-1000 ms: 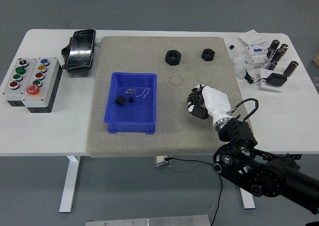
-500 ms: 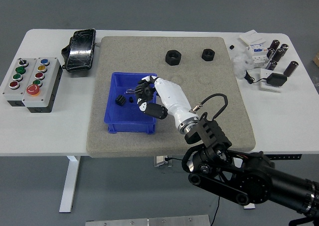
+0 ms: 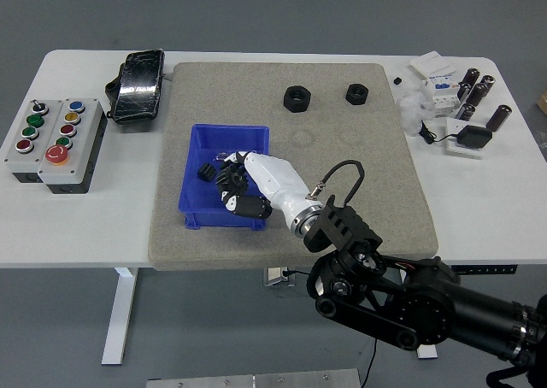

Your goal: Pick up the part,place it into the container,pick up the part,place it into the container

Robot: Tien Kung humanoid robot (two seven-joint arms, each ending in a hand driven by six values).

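Observation:
My right hand (image 3: 238, 188) reaches in from the lower right and is above the blue container (image 3: 198, 213) on the grey mat. Its fingers are curled around a small black part that they mostly hide. Another black part (image 3: 205, 172) lies on the container floor at the left, beside a thin white wire piece (image 3: 224, 155). Two black nut-shaped parts (image 3: 297, 98) (image 3: 355, 93) sit on the mat at the far side. The left arm is out of view.
A button box (image 3: 53, 140) and a black bagged item (image 3: 137, 85) are on the left of the table. Dark cylinders (image 3: 475, 93), white boxes (image 3: 436, 80) and a black adapter (image 3: 473, 137) crowd the far right corner.
My right hand swung left from the mat's right-middle over to the blue container, rising on the way, with its fingers still curled.

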